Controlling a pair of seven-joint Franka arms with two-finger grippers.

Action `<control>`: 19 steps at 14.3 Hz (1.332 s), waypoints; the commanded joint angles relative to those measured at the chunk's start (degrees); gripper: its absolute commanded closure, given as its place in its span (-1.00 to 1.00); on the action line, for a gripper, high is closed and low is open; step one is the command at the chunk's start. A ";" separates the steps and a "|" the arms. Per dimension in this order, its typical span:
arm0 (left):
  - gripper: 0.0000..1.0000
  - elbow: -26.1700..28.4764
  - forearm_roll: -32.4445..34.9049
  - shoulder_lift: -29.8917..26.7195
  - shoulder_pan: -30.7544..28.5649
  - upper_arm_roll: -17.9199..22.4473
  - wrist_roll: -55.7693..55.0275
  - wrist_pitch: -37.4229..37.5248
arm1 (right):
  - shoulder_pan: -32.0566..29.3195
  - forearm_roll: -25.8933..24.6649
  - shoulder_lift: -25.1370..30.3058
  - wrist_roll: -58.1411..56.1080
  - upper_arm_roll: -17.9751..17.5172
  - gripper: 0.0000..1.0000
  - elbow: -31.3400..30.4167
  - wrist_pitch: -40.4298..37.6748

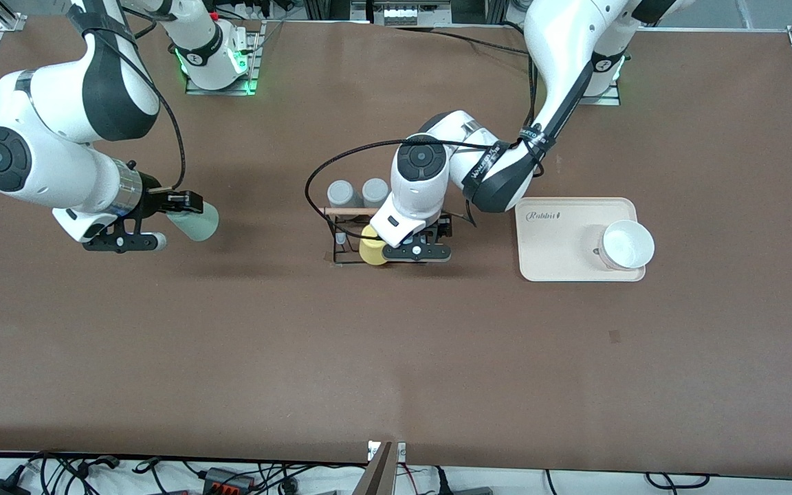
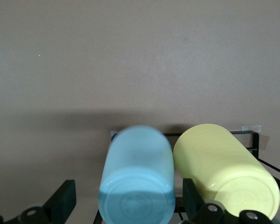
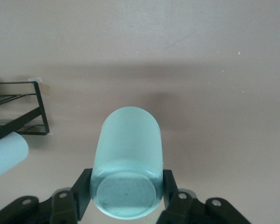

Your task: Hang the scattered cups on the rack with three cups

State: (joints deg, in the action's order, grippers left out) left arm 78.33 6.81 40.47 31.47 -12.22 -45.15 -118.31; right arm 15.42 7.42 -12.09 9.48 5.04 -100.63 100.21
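While a cup is held: only right arm loaded.
Left gripper [image 1: 416, 251]: fingers wide, flanking blue tumbler [image 2: 137, 172] at rack [image 1: 338, 237].
Right gripper [image 1: 177, 202]: clamps mint tumbler [image 1: 194, 219].
Risk: blue tumbler nudges yellow tumbler [image 2: 226, 168], slips off peg.

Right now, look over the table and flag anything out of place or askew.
Nothing stands out. The mint cup is gripped by the right tool above bare table. The left tool sits at the rack around the blue cup, beside the yellow cup.
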 commanded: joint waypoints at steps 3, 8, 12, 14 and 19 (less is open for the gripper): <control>-1.00 0.07 1.19 -3.55 -1.50 0.53 2.70 1.67 | 6.36 0.75 -4.25 10.37 0.23 1.00 6.40 -0.20; -1.00 -0.29 1.01 -12.85 -7.90 -0.09 8.65 9.30 | 11.90 1.45 -10.75 20.12 0.14 1.00 15.70 -0.20; -1.00 -0.02 1.01 -19.01 -14.58 -0.09 22.44 20.46 | 15.33 5.93 -15.33 26.03 0.14 1.00 21.52 -0.02; -1.00 0.15 0.84 -22.18 -17.40 -0.09 26.68 26.17 | 16.65 6.03 -17.00 26.38 0.14 1.00 22.67 1.12; -1.00 -0.02 0.13 -25.26 -23.28 -0.17 35.80 31.81 | 19.03 6.11 -18.94 29.81 0.14 1.00 23.11 3.32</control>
State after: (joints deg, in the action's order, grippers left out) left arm 76.67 6.85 17.33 10.74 -11.67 -14.60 -88.38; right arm 33.54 12.56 -29.96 37.81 4.75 -79.60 103.84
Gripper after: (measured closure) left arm 0.000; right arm 0.357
